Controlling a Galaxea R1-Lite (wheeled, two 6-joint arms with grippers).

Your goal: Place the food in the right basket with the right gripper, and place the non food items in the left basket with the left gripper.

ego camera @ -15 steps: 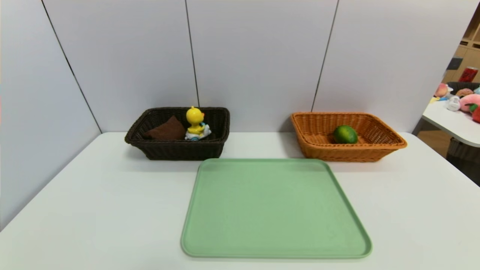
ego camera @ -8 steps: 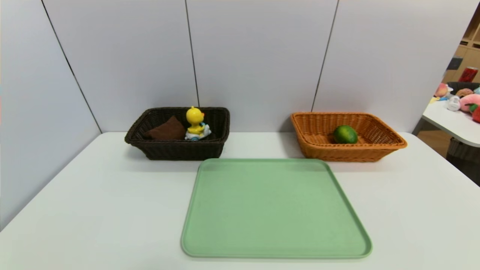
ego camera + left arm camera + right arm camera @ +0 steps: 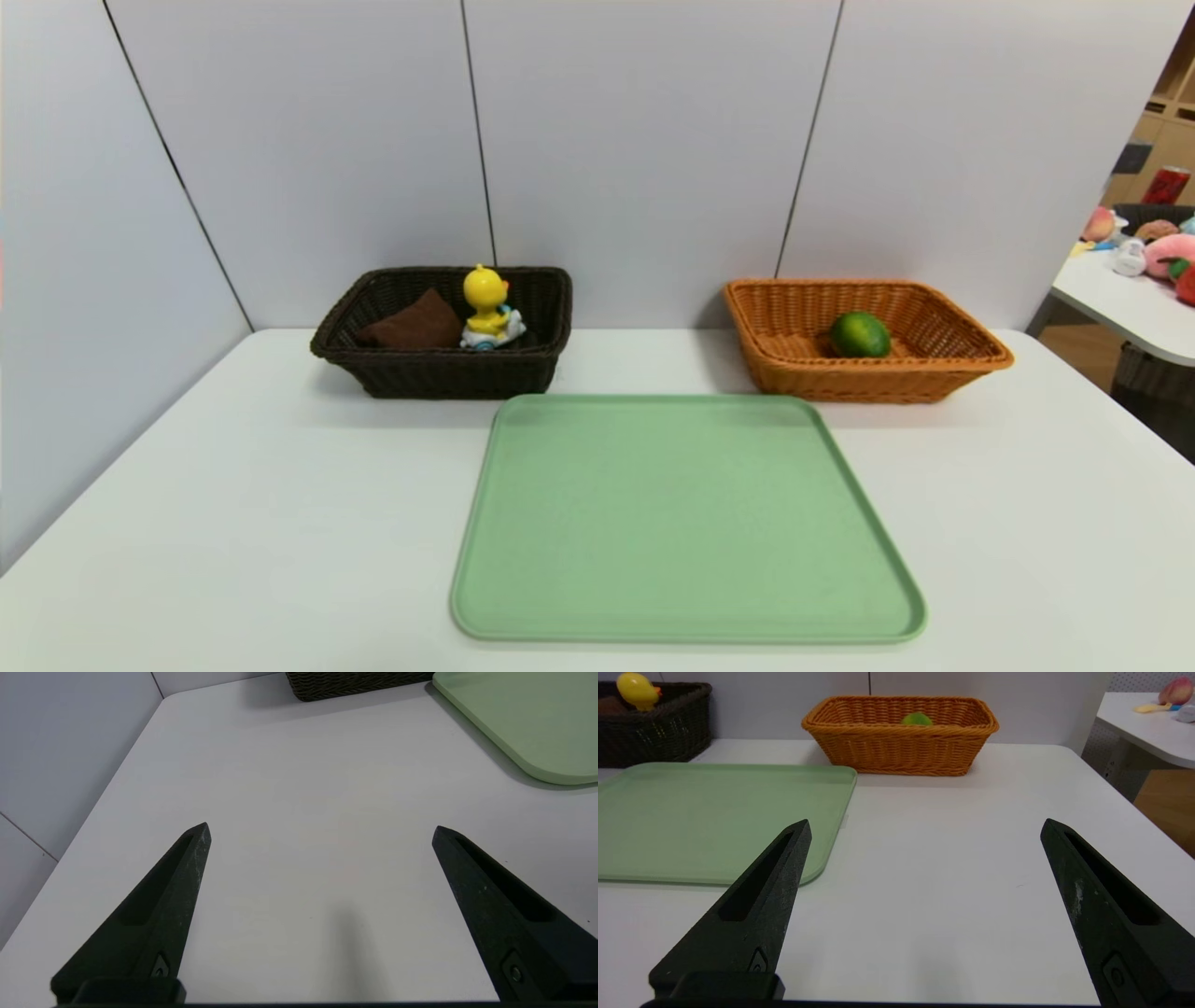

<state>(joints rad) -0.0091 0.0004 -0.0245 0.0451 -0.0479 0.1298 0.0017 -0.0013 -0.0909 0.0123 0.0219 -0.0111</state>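
Observation:
A green lime (image 3: 860,334) lies in the orange right basket (image 3: 952,373); its top also peeks over the rim of that basket (image 3: 901,751) in the right wrist view as the lime (image 3: 917,718). In the dark brown left basket (image 3: 439,378) stand a yellow duck toy (image 3: 487,308) and a brown pouch (image 3: 415,323). Neither arm shows in the head view. My left gripper (image 3: 320,828) hovers open over bare table at the near left, nothing between its fingers. Open and just as empty, my right gripper (image 3: 926,823) hangs over the table to the right of the tray.
A green tray (image 3: 681,523) lies in the middle of the white table (image 3: 233,523), in front of both baskets, with nothing on it. Grey wall panels stand behind and to the left. A second table (image 3: 1125,303) with plush toys is at the far right.

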